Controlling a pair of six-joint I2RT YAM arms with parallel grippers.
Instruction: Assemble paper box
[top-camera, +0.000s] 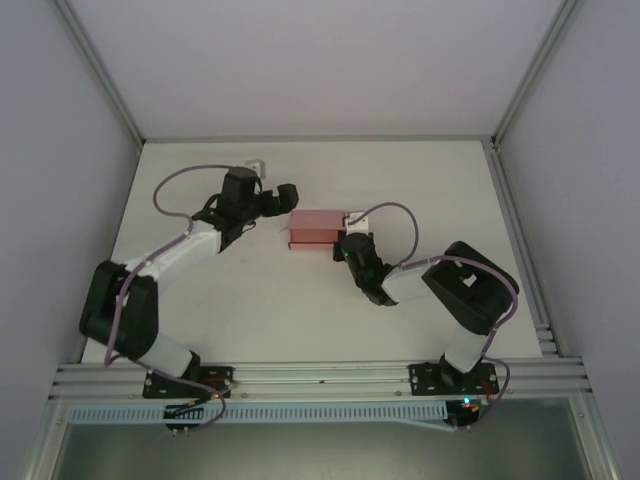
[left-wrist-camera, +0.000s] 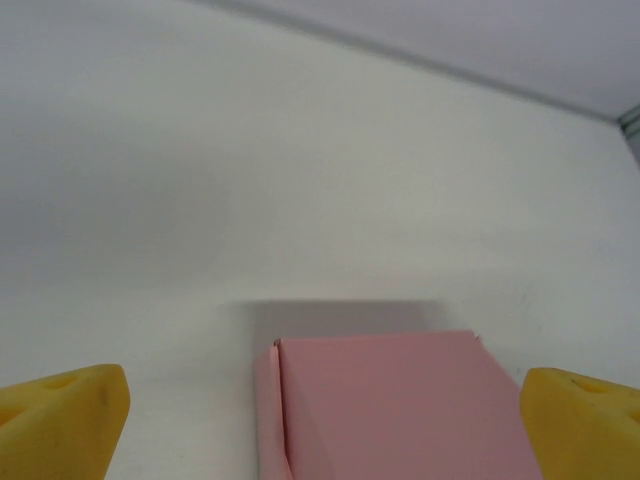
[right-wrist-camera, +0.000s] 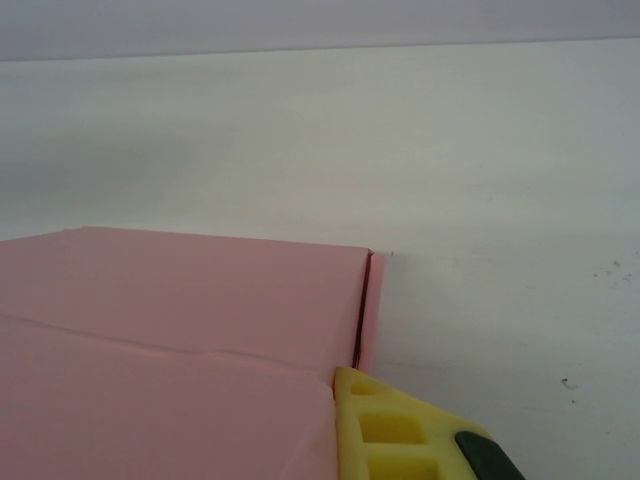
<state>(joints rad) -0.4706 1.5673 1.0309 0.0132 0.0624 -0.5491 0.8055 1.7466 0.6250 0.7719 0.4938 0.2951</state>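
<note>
At the near edge of the worktop (top-camera: 300, 330), the two arm bases are bolted to an aluminium rail (top-camera: 320, 378). The left arm (top-camera: 150, 275) bends up and to the right. The right arm (top-camera: 455, 290) folds back toward the middle, and a purple cable (top-camera: 395, 212) loops off its wrist.

Beyond them, the paper box (top-camera: 315, 227) sits flat on the worktop near its middle, a small pink rectangular box between the two hands. The right hand (top-camera: 347, 243) is at the box's near right corner. In the right wrist view, one yellow finger (right-wrist-camera: 400, 435) is right against the edge of the box's (right-wrist-camera: 180, 330) top panel. The other finger is out of sight, but this hand is shut. That view also shows a crease running across the pink top and a narrow side flap (right-wrist-camera: 366, 310) standing along the right edge with a thin slit beside it.

The left hand (top-camera: 283, 197) is just off the box's far left corner. In its wrist view, the two yellow fingertips (left-wrist-camera: 62, 425) of the left hand (left-wrist-camera: 322, 430) stand wide apart, with the box (left-wrist-camera: 390, 405) between them and touching neither. A folded side panel runs down the box's left edge.

Farther out, the white worktop runs to the grey enclosure walls (top-camera: 330, 60).
</note>
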